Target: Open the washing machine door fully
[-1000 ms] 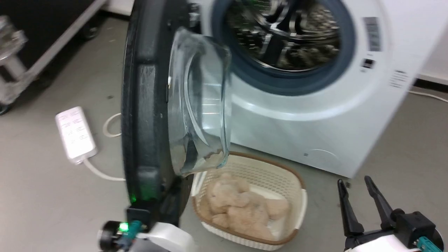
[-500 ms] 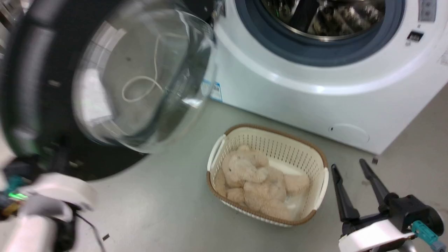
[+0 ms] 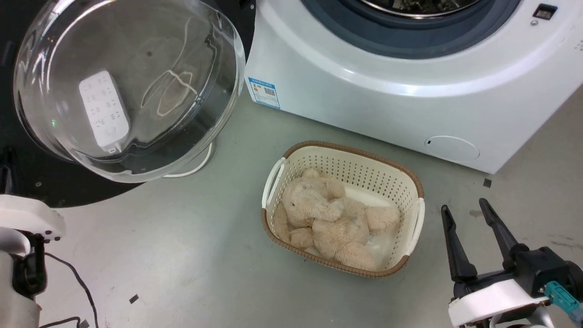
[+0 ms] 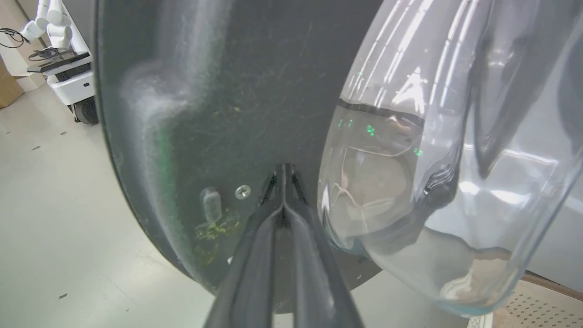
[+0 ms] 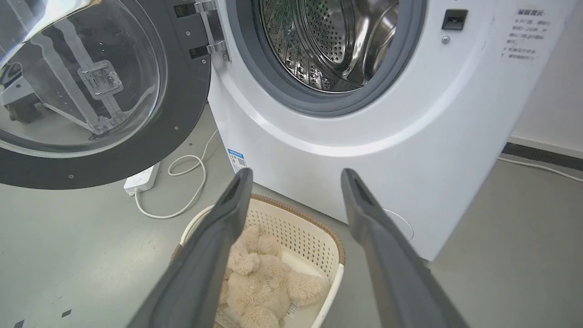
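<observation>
washer door (image 5: 186, 118) wide open, L tool (image 4: 283, 172) closed, R tool (image 5: 296, 175) spread

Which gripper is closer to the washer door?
Left. The left gripper, shut, has its tips at the door beside the glass; the right gripper hangs open beyond the basket, far from the door.

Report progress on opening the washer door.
Done: the washing machine door stands swung wide, well off the drum opening. In hand: the left tool, shut, points at the door's black inner face, apparently touching it. Left: perhaps a last push outward; the right tool hangs open beside the basket.
</observation>
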Available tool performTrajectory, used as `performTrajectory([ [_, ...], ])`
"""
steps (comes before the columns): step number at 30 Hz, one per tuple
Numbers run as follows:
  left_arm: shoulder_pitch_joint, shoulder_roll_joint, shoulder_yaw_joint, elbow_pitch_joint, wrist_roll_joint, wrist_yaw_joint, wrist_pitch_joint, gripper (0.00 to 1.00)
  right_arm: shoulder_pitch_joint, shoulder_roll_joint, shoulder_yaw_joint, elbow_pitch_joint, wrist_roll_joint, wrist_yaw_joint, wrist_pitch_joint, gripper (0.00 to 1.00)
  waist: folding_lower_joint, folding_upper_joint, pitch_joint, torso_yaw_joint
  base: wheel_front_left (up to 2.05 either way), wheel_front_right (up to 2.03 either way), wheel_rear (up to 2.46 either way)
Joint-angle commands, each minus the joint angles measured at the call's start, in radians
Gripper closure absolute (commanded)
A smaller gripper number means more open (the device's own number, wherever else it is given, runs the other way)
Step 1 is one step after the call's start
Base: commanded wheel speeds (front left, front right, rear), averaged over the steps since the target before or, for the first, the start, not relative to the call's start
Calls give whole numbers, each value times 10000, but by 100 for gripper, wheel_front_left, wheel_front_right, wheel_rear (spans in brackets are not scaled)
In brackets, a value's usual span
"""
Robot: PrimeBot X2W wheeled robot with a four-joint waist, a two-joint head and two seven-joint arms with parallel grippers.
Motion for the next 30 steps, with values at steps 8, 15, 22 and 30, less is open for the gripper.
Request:
performTrajectory([
  [8, 483, -447, -679, -802, 634, -169, -825, 100, -144, 5, -281, 149, 62, 6, -376, 0, -2, 0, -940, -422, 0, 0, 0],
  [15, 1775, -1279, -1151, -2896, 840, 64, -942, 100, -101, 14, -484, -131, 143, 6, -726, 0, -2, 0, -1695, -1267, 0, 0, 0],
  [22, 3129, -1953, -1889, -4287, 1117, 489, -804, 100, 279, 17, -469, -413, 133, 6, -955, 0, -2, 0, -2399, -2242, 0, 0, 0],
  [30, 4377, -2458, -2460, -4710, 1113, 752, -673, 100, 982, 19, -272, -197, 241, 6, -995, 0, -2, 0, -2885, -2899, 0, 0, 0],
])
